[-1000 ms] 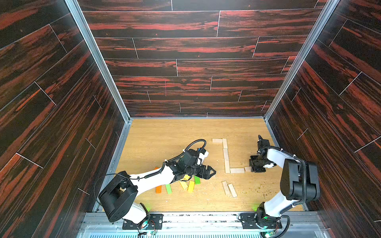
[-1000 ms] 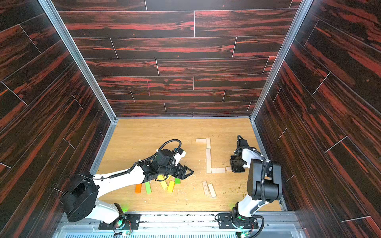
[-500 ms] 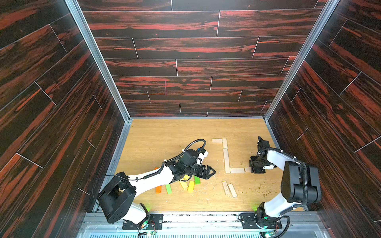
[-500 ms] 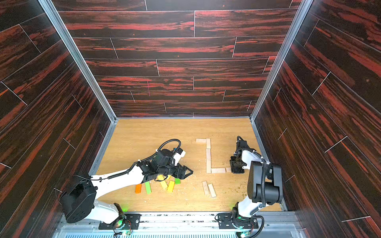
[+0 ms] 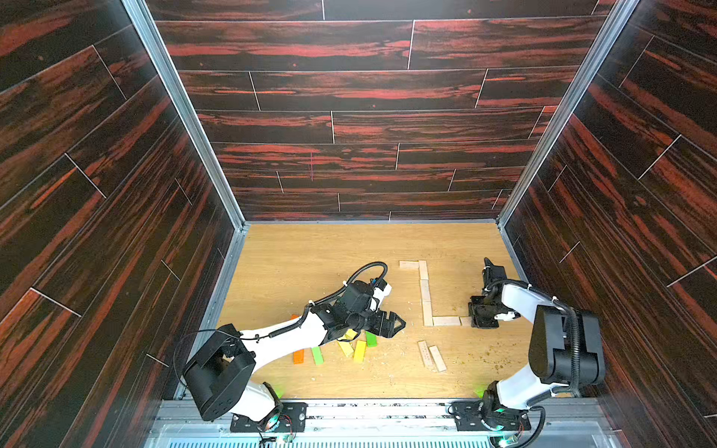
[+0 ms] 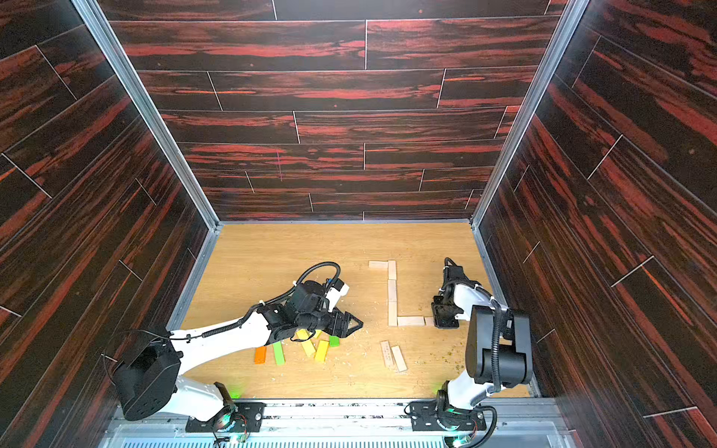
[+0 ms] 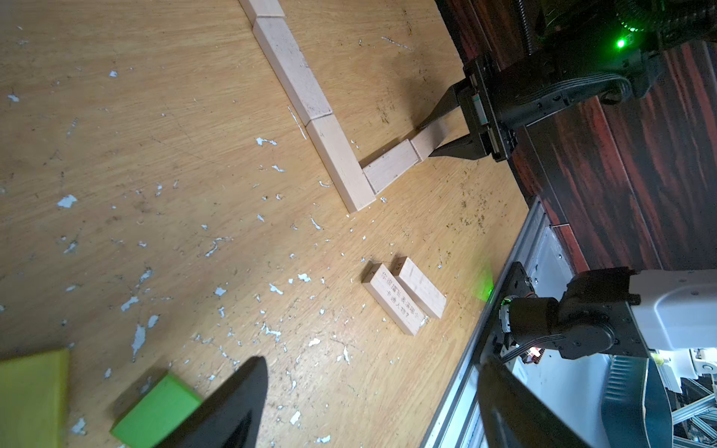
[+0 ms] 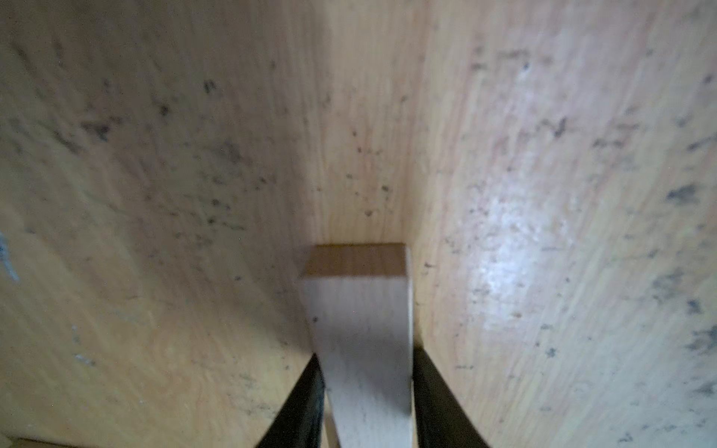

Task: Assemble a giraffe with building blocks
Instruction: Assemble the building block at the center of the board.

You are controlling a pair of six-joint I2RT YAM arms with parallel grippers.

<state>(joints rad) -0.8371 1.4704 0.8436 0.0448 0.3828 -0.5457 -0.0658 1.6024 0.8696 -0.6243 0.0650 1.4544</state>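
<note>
The step in hand looks like laying the giraffe's back. The right gripper (image 7: pixel 426 140) sits low at the foot of the L (image 5: pixel 425 291) of pale planks, around the end plank (image 8: pixel 361 329). This plank lies flat on the table (image 5: pixel 310 263), in line with the foot and touching it or nearly so. The jaws stand narrow, 1 finger against each long side of the plank — a grip, by the look of it.

I judge that the next move calls for a small, even opening and a straight lift, so the row is not nudged. Legs would follow, and 2 spare planks (image 5: pixel 430 356) lie side by side nearby.

The left gripper (image 5: pixel 397 324) hangs over the coloured blocks (image 5: pixel 359 351) with jaws wide — nothing between them.
</note>
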